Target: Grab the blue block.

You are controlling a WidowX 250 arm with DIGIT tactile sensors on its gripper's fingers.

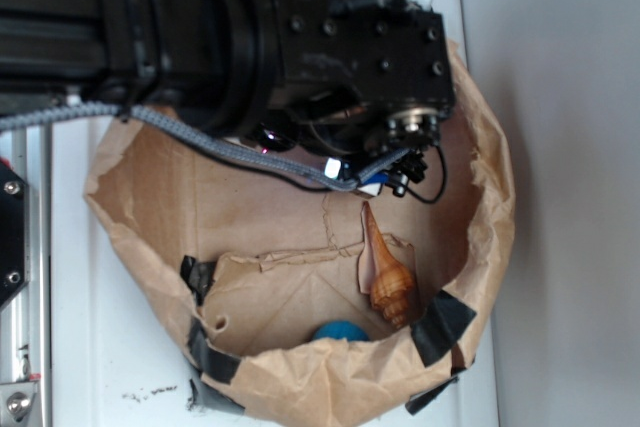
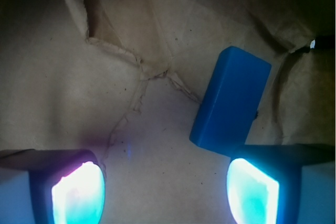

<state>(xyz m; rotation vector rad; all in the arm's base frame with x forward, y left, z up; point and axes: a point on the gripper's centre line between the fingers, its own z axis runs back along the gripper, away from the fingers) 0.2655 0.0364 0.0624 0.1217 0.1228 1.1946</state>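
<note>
Blue block [image 2: 231,100] lies slanted, long axis running upper-right to lower-left, before the wide-spread claw [image 2: 165,192].

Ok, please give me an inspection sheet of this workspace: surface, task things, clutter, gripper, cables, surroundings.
Surface: crumpled brown paper bag with rolled rim, patched with black tape, standing on a white table.
Job's things: blue block lies flat on the paper floor in the wrist view; hidden under the arm in the exterior view.
Clutter: brown spiral shell; blue ball partly hidden behind the near rim.
Gripper: gripper open, with the block's near end close to the right-hand finger; contact cannot be told.
Cables: grey braided cable along the arm; thin black wire looped by the wrist.
Surroundings: metal rail on the left; grey wall on the right.
</note>
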